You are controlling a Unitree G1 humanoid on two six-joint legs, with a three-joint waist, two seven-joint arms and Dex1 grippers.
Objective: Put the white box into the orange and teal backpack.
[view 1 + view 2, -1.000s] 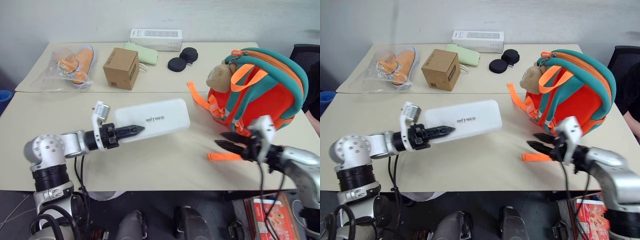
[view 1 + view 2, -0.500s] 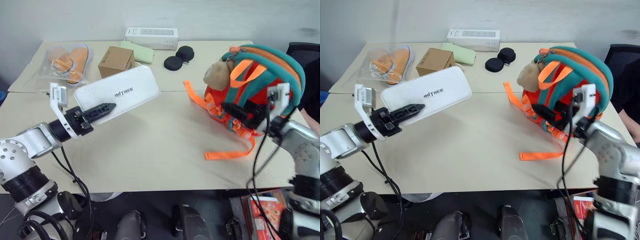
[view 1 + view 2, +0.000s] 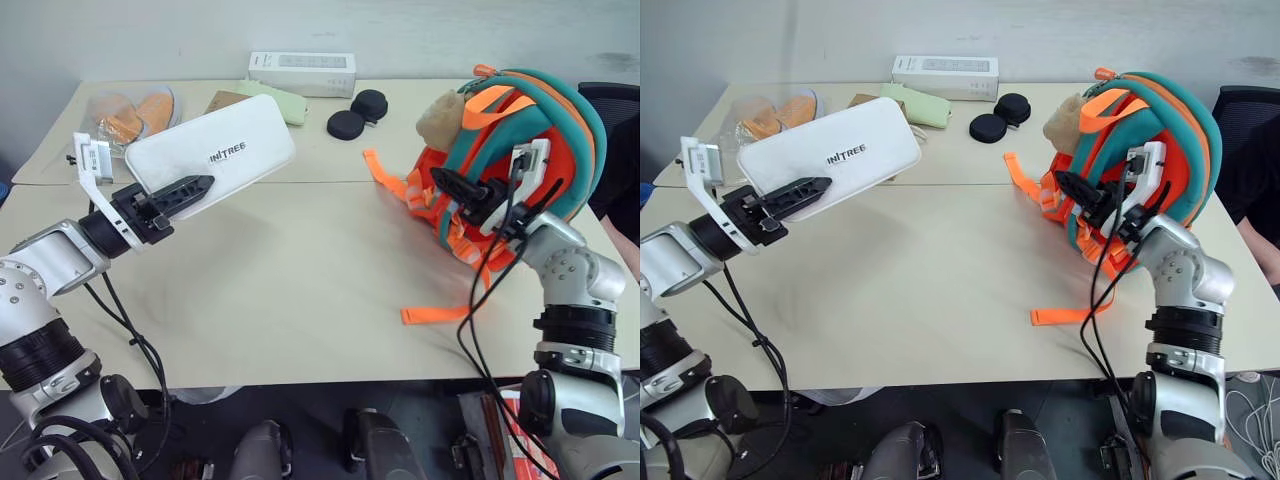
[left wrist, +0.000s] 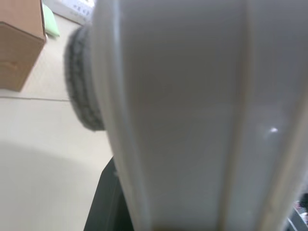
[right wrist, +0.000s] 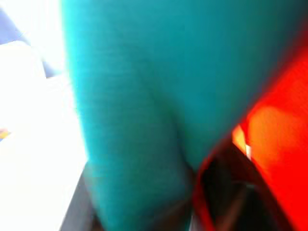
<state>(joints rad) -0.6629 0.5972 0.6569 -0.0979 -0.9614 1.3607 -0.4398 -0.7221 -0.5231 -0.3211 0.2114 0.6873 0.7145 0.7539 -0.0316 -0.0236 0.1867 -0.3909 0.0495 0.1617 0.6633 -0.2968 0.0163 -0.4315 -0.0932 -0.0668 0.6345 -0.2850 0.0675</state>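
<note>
On the left, we see the left arm stretched out nearly level over the table [image 3: 300,290], its left gripper [image 3: 180,192] pointing toward the middle and clamped on one short end of the white box [image 3: 215,155]. The box is lifted clear of the table, tilted, lettering up; the left wrist view shows its white edge [image 4: 192,115] close in, running between the jaws.

Behind it on the far table we count one clear bag [image 3: 125,115] with a pair of orange shoes inside, one brown cardboard box [image 3: 228,99] mostly hidden by the white box, one pale green pouch [image 3: 282,102], one long white carton [image 3: 301,73] with grey print, and two black round pads [image 3: 358,113] touching each other.

On the right, the right arm is bent upward with its right gripper [image 3: 462,190] pressed against the front of the orange and teal backpack [image 3: 530,140]. The right wrist view shows a teal strap [image 5: 134,120] running between the jaws, which close narrowly on it. The one backpack stands upright on the table, a tan plush toy [image 3: 440,115] at its top, loose orange webbing [image 3: 440,312] trailing on the tabletop. We cannot tell what is inside it.
</note>
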